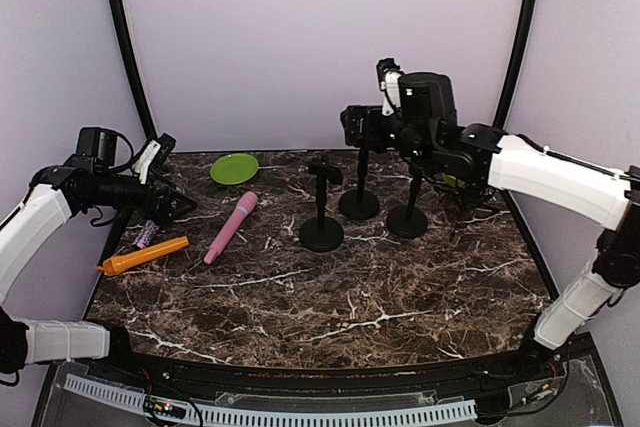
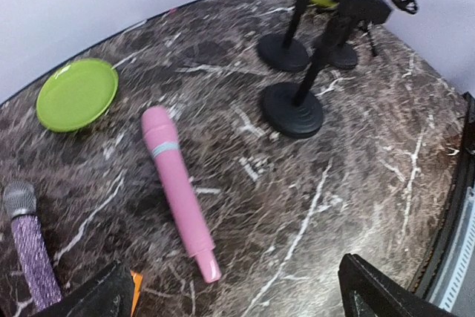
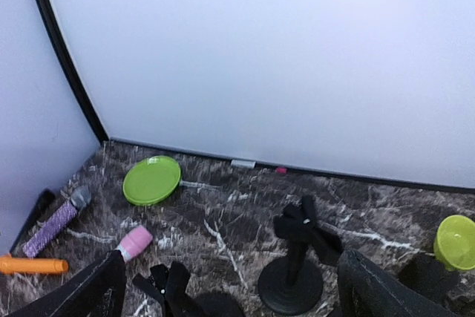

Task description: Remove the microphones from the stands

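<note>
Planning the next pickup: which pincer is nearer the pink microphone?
Left. The left pincer hovers just left of the pink microphone; the right pincer is high above the stands, farther off to its right.

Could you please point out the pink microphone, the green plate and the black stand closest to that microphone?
pink microphone (image 2: 180, 192), left wrist view, middle of its body.
green plate (image 2: 76, 94), left wrist view, bare centre.
black stand (image 2: 292, 111), left wrist view, round base.
</note>
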{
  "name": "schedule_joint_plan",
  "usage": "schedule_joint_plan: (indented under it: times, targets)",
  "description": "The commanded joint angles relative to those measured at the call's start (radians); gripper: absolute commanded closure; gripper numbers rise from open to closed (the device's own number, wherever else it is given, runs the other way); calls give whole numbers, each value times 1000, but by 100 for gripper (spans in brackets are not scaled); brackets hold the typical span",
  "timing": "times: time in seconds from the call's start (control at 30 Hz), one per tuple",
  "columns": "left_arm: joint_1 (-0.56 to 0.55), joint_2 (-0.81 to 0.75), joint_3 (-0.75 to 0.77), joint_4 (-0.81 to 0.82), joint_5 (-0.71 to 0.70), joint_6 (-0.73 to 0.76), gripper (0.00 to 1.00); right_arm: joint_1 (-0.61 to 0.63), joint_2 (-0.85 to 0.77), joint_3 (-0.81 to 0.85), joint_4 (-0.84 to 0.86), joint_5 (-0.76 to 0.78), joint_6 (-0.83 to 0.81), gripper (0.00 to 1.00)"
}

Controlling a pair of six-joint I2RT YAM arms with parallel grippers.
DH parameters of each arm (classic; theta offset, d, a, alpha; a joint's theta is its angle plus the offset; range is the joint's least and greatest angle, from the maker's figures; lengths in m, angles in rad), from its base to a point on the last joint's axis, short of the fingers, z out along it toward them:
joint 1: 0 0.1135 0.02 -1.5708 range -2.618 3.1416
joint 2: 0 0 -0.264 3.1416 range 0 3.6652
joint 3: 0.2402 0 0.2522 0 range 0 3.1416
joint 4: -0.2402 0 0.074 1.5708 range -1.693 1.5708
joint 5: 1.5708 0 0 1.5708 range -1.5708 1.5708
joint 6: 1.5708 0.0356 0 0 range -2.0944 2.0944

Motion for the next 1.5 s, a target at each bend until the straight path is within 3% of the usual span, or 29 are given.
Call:
schedule_joint_plan:
  times: [0.0,0.1,0.23,0.4,0.5,0.7,0.83,0.93,1.1,1.17,1.23,1.3,1.37,1.47]
  targets:
    - [135,29,-138,159,-26,20,1,-7,-179,-195,77,157,36,0]
    - [200,34,-258,270,-31,8,1,-35,-314,-414,84,333,97,0]
    - [219,16,-404,495,-98,-71,1,-83,-501,-728,213,677,134,0]
    - [226,47,-554,802,-144,-155,1,-189,-718,-1052,460,732,108,0]
    - [227,76,-637,1057,-163,-173,1,-249,-774,-1166,594,760,30,0]
    - [227,242,-650,1286,-204,-180,1,-393,-667,-1228,736,710,-41,0]
    - [227,346,-614,1358,-225,-220,1,-485,-494,-1256,1008,607,-142,0]
    - [227,388,-639,1542,-227,-234,1,-540,-360,-1243,1148,579,-202,0]
    - [226,492,-669,1751,-214,-273,1,-629,-231,-1244,1285,415,-224,0]
    - [222,469,-680,1716,-233,-262,1,-649,-210,-1243,1299,363,-249,0]
    - [218,491,-750,1854,-232,-254,1,-678,-209,-1260,1332,242,-256,0]
    - [216,561,-821,2106,-219,-270,1,-698,-173,-1267,1378,81,-296,0]
    - [213,513,-797,1962,-231,-251,1,-711,-118,-1263,1434,-44,-347,0]
    - [203,532,-751,1914,-260,-256,1,-749,-105,-1231,1384,-32,-295,0]
